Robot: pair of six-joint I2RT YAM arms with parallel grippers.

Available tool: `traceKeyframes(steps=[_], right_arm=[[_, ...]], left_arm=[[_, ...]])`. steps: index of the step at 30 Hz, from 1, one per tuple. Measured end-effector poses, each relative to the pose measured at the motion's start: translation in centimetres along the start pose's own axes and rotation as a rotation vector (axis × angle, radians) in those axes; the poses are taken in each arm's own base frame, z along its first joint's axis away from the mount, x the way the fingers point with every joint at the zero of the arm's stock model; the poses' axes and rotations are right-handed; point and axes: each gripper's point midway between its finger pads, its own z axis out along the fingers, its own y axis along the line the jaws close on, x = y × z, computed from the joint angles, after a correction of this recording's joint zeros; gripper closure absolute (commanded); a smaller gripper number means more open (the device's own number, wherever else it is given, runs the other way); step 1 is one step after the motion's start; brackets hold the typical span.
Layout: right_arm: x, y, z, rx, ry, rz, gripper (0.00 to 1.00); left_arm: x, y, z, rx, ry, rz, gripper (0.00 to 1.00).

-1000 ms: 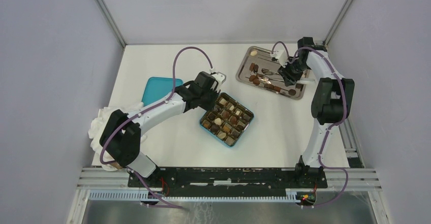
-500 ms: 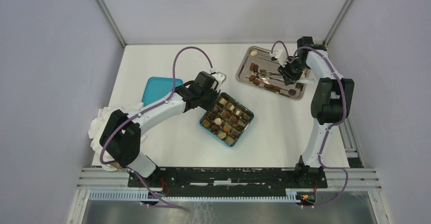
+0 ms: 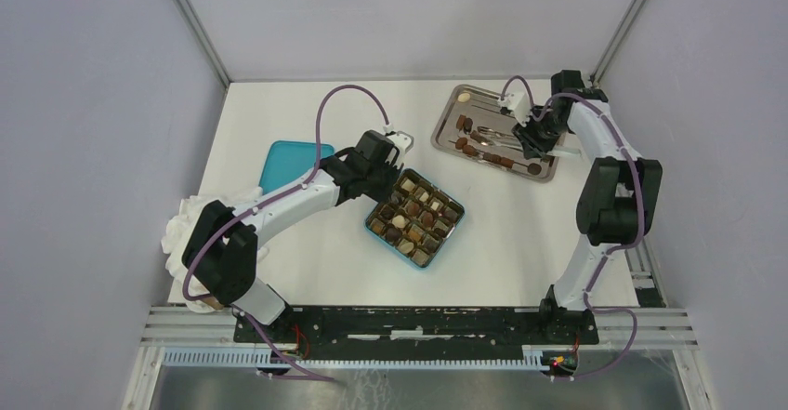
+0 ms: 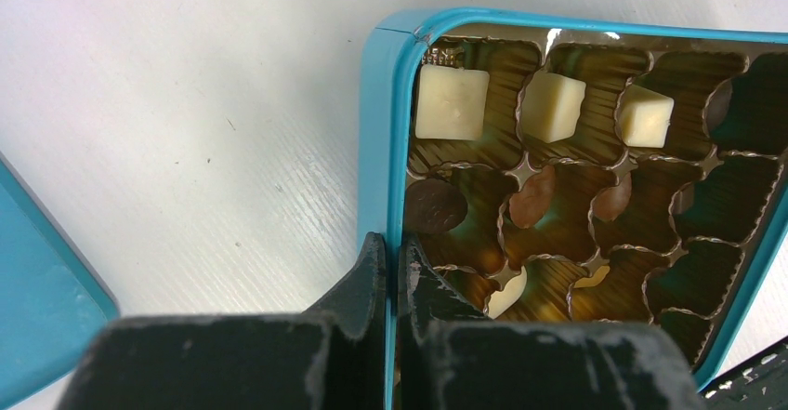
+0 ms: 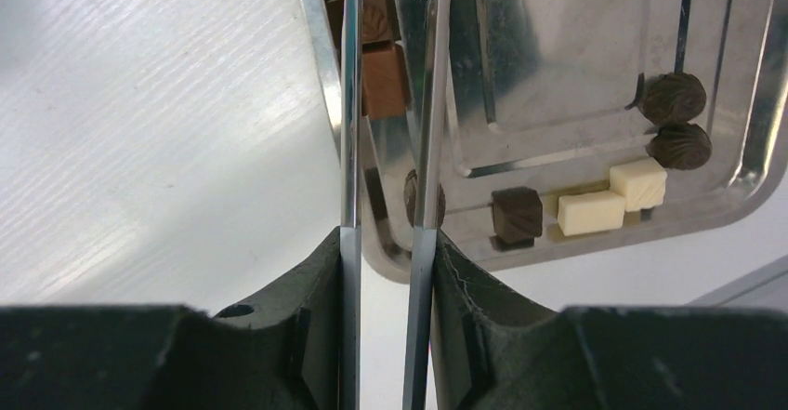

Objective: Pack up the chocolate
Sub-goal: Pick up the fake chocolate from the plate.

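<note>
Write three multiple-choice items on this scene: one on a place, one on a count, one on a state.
1. Seen from above, where does the teal lid lie relative to the teal box?
A. On top of it
B. To its left, apart from it
C. To its right, touching it

2. In the left wrist view, how many cream-white cubes sit in the box's edge row?
A. Three
B. One
C. Six

3. What state is the right gripper in?
A. Wide open and empty
B. Shut on the lid
C. Shut on the metal tweezers

Answers:
1 B: the top view shows the lid left of the box with a gap between them.
2 A: three pale cubes fill neighbouring cells along that wall.
3 C: both tweezer blades run out from between its fingers.
</note>
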Motion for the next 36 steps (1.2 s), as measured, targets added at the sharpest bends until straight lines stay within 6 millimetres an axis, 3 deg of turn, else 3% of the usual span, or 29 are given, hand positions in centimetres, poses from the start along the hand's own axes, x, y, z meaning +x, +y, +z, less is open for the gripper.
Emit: traceKeyframes(steps=[8, 14, 20, 24, 28, 36], right_arm=[[-1.1, 3.1, -4.4, 0.029, -0.1, -0.038, 1.0], [-2.3, 8.3, -8.4, 0.002, -0.226, -0.127, 1.0], [-3.3, 14.8, -11.5, -0.055, -0.346, -0.286, 1.0], [-3.2, 20.2, -11.5, -0.148, -0.386, -0.406, 1.0], [-1.7, 23.8, -10.6, -0.224, -0.38, -0.461, 1.0], [-0.2, 26.9, -9.0, -0.317, -0.337, -0.527, 0.99]], left_arm=[[0.0, 0.0, 0.0, 0.0, 0.0, 0.0, 0.98], [0.0, 0.0, 0.0, 0.0, -0.001, 0.0, 0.98], [-0.1, 0.0, 0.0, -0.001, -0.002, 0.0, 0.98], [-0.2, 0.0, 0.0, 0.0, -0.009, 0.0, 0.98], [-0.6, -0.1, -0.1, 0.002, -0.024, 0.0, 0.98], [-1.2, -0.1, -0.4, 0.004, -0.05, -0.001, 0.98]])
